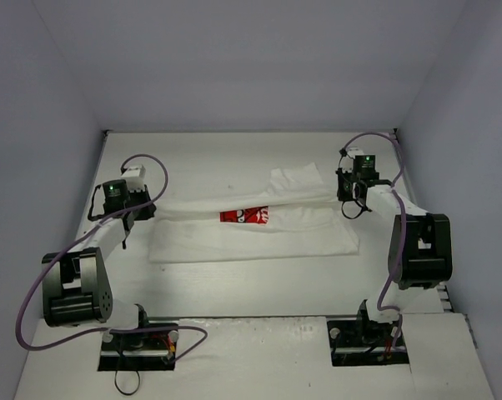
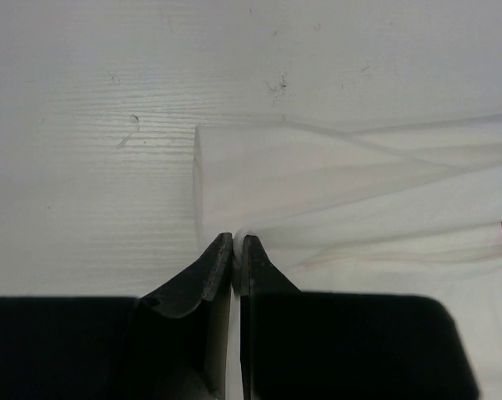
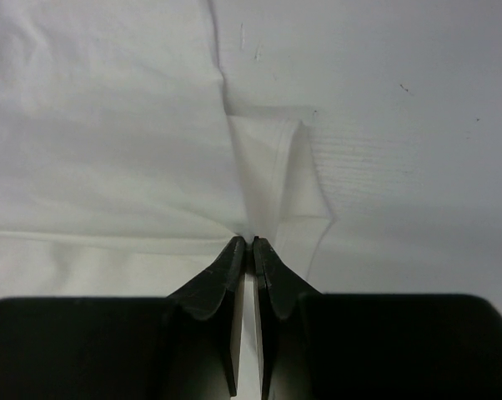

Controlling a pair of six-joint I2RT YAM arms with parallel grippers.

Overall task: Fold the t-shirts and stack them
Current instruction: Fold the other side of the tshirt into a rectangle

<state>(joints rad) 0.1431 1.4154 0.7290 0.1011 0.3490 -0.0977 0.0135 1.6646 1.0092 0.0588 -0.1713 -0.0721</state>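
T-shirt (image 1: 251, 242) partly folded | left gripper (image 2: 237, 242) clamped on its edge | right gripper (image 3: 251, 243) clamped on its edge

The white t-shirt (image 1: 259, 237) bears a red print (image 1: 243, 216) between the black left gripper (image 2: 237, 242) and right gripper (image 3: 250, 243); the table (image 1: 234, 158) is white.

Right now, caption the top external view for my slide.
The left claw and right claw pinch opposite ends of the white t-shirt, a taut fold partly covering its red print.
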